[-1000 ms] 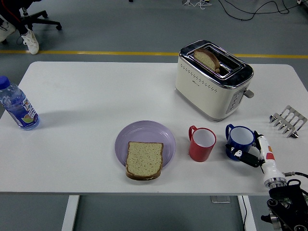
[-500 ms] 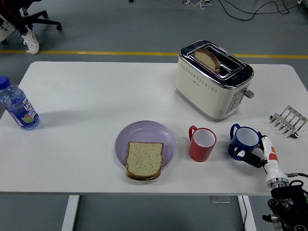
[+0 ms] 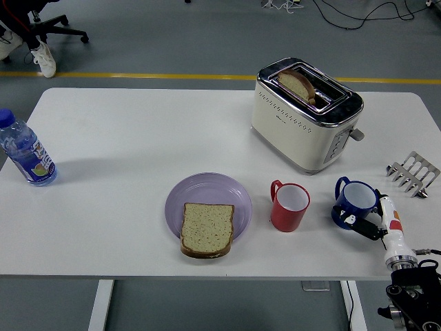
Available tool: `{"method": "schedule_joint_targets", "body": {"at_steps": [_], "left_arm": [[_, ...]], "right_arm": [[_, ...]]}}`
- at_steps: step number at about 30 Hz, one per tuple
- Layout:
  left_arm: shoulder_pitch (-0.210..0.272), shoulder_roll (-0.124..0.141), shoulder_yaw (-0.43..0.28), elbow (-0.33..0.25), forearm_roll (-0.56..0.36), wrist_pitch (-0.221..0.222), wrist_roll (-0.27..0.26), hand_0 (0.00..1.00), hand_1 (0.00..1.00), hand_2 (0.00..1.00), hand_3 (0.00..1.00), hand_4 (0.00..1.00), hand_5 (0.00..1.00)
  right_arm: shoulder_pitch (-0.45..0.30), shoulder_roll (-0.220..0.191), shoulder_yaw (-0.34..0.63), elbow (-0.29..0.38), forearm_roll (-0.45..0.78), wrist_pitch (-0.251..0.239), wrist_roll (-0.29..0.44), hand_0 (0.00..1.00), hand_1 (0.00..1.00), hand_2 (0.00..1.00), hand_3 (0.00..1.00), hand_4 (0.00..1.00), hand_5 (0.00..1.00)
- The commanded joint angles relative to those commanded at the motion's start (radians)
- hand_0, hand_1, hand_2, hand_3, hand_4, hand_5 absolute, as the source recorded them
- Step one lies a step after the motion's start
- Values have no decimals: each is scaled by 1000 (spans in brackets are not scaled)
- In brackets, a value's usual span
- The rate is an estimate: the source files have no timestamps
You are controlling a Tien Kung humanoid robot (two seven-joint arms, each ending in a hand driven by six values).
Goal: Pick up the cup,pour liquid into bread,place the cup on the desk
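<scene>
- We see our right hand [image 3: 368, 224] curled round the blue cup [image 3: 355, 203] on the worktop [image 3: 138, 138].
- The red cup [image 3: 290, 205] beside it looks empty.
- Bread [image 3: 207, 229] lies on the purple plate [image 3: 207, 189]; another slice [image 3: 298, 84] sits in the toaster [image 3: 303, 117].

Everything's placed off the toaster [image 3: 307, 114], which sits toward the back right of the table [image 3: 138, 138] with 1 slice in its slot. In front of it are 2 cups [image 3: 290, 205] [image 3: 355, 203] side by side. Front-left of the toaster is the plate [image 3: 208, 196] with bread [image 3: 207, 229] on it. Far left is the bottle [image 3: 24, 152], and the rack [image 3: 413, 172] is to the right.
</scene>
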Motion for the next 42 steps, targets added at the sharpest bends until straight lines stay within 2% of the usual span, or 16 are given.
{"method": "schedule_joint_targets", "body": {"at_steps": [11, 12, 29, 30, 35, 36, 41, 42], "left_arm": [[1, 0, 5, 0, -3, 0, -1, 626, 588, 613, 557, 369, 988], [1, 0, 5, 0, -3, 0, -1, 627, 588, 613, 556, 366, 992], [-1, 0, 1, 0, 0, 0, 1, 627, 590, 615, 555, 359, 984], [0, 0, 2, 0, 0, 0, 1, 627, 591, 614, 555, 359, 985], [0, 0, 2, 0, -1, 0, 0, 627, 591, 614, 555, 359, 985], [0, 0, 4, 0, -2, 0, 0, 627, 589, 614, 555, 358, 979], [-1, 0, 6, 0, -4, 0, 0, 627, 589, 614, 555, 358, 979], [-1, 0, 6, 0, -4, 0, 0, 627, 590, 614, 555, 357, 977]], "right_arm": [[-7, 0, 36, 15, -53, 12, -16, 210, 197, 409, 466, 846, 81], [-8, 0, 37, 16, -56, 13, -19, 252, 294, 473, 502, 846, 76], [-5, 0, 38, 11, -52, 14, -33, 281, 314, 486, 509, 842, 71], [-5, 0, 38, 11, -52, 13, -34, 333, 337, 504, 523, 843, 77], [-6, 0, 38, 12, -54, 11, -37, 333, 337, 504, 523, 843, 77], [-6, 0, 37, 12, -55, 10, -38, 405, 381, 522, 546, 850, 83], [-7, 0, 39, 12, -63, 15, -48, 405, 381, 522, 546, 850, 83], [-7, 0, 40, 12, -67, 20, -54, 689, 586, 673, 690, 885, 119]]}}
